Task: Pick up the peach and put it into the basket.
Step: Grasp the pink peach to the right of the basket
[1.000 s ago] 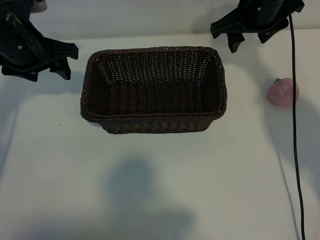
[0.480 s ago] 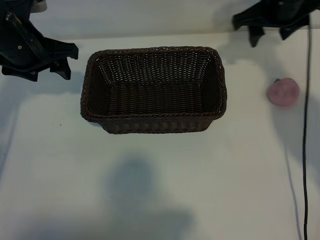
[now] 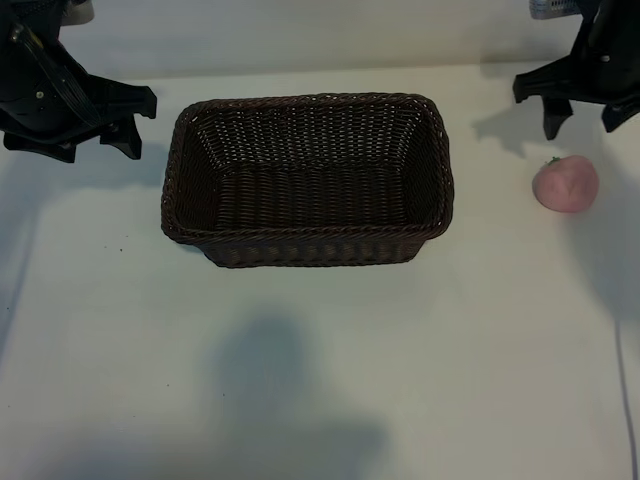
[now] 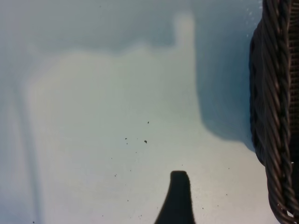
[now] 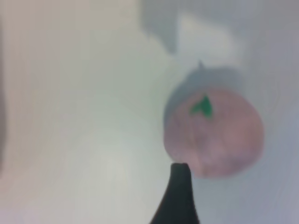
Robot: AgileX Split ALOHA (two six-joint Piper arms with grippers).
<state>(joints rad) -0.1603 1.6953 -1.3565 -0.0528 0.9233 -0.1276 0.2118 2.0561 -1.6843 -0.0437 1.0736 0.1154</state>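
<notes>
The pale-pink peach (image 3: 566, 185) lies on the white table at the far right, apart from the basket (image 3: 300, 101), a dark-brown wicker one in the middle of the table. My right gripper (image 3: 580, 118) hovers just behind the peach, open and holding nothing. In the right wrist view the peach (image 5: 215, 135) with its green leaf mark fills the area just past one dark finger (image 5: 180, 198). My left gripper (image 3: 138, 125) stays parked at the far left, open, beside the basket's left end. Its wrist view shows one finger (image 4: 177, 200) over bare table and the basket's rim (image 4: 275, 116).
The white table (image 3: 320, 380) stretches wide in front of the basket, with a soft shadow on it. A pale object (image 3: 555, 8) peeks in at the top right edge.
My right arm has swung to the right, from behind the basket's right corner to just behind the peach. The left arm, the basket and the peach have not moved.
</notes>
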